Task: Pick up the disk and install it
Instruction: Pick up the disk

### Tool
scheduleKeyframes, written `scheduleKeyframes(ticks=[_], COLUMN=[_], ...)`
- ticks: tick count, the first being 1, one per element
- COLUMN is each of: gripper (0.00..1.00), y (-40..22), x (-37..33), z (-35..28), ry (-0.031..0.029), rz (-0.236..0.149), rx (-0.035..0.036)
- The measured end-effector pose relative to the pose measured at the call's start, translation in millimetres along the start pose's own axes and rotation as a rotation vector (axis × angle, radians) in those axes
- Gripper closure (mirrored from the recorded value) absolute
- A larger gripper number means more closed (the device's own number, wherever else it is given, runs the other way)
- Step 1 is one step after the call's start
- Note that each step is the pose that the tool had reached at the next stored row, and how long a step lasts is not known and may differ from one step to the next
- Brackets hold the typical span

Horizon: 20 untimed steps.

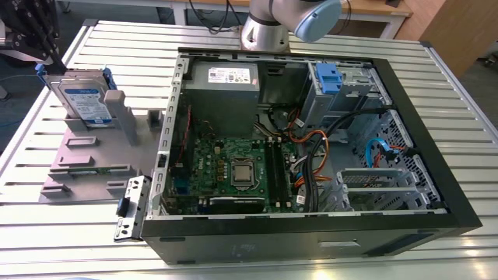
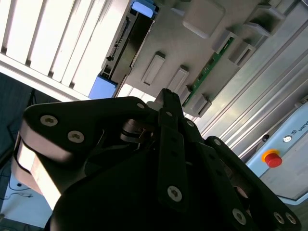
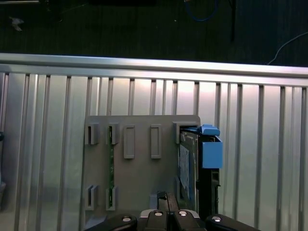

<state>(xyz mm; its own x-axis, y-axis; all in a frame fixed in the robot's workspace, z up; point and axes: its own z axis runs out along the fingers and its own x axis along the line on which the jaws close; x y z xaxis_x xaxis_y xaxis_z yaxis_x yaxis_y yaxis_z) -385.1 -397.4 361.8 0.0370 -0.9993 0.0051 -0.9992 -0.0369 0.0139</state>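
A ribbed aluminium surface [image 1: 459,116] stands over dark floor. A black open computer case [image 1: 311,227] lies on its side and takes up most of the surface, leaving bare slats along the exterior view's right. A grey plastic fixture plate [image 1: 86,154] sits near the surface's edge at the exterior view's left. The disk [image 1: 84,99], silver with blue rails, stands upright in a slot of that plate. The black pincer [image 2: 166,98] hangs above the plate, fingers together on nothing, near the disk but apart from it.
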Motion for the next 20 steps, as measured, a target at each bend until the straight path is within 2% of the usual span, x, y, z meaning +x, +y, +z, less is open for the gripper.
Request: scheduleKeyframes(ticks=[20], gripper=[0.89], y=[0.0], x=[0.0], z=[0.0], ry=[0.0002], rz=[-0.01], rx=[0.0])
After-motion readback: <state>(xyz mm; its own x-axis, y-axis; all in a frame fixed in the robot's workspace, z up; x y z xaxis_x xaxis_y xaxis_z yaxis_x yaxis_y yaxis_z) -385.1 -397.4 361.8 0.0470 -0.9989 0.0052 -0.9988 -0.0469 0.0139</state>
